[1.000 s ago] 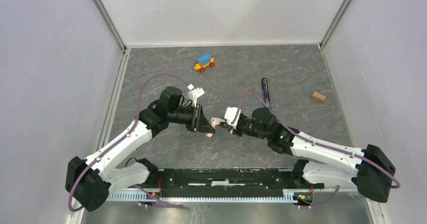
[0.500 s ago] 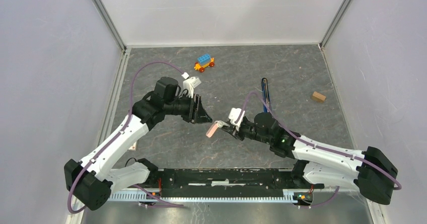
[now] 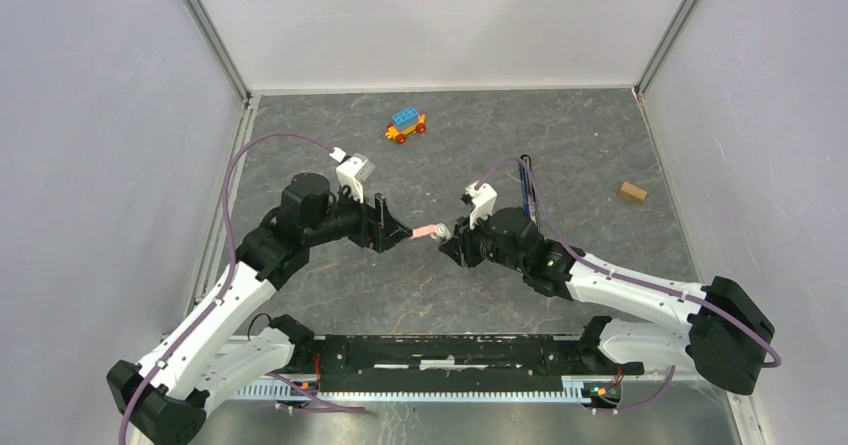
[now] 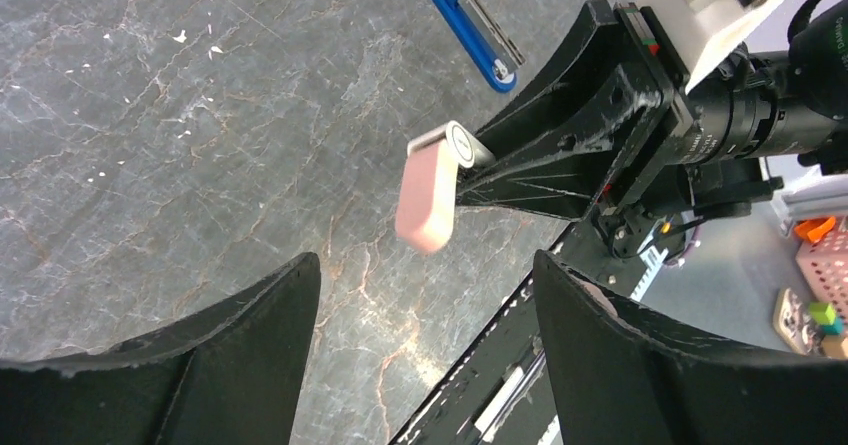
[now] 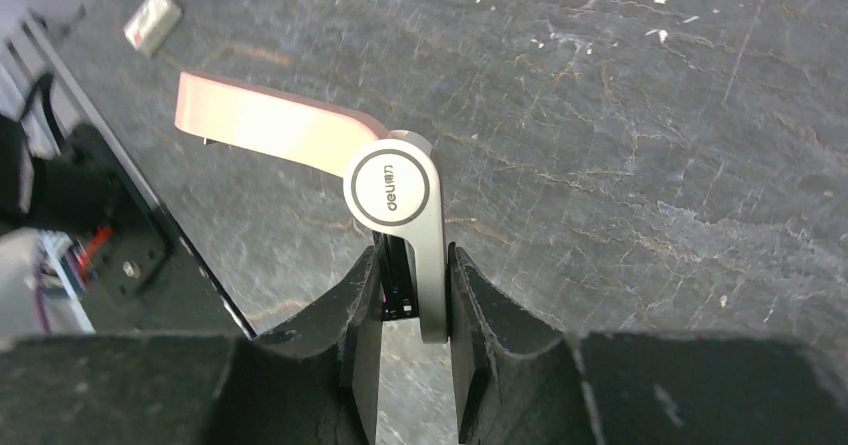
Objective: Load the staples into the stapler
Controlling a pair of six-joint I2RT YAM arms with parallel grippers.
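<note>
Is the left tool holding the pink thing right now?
No, the left tool stands open, clear of the pink-lidded object, which the right tool grips.

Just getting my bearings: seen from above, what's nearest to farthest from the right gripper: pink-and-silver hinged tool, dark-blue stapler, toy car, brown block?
1. Pink-and-silver hinged tool: clamped in the right gripper.
2. Slim dark-blue plastic stapler: beyond it, to its right.
3. Blue-topped toy car with red wheels: farther back, leftward.
4. Small brown block: far right.
</note>
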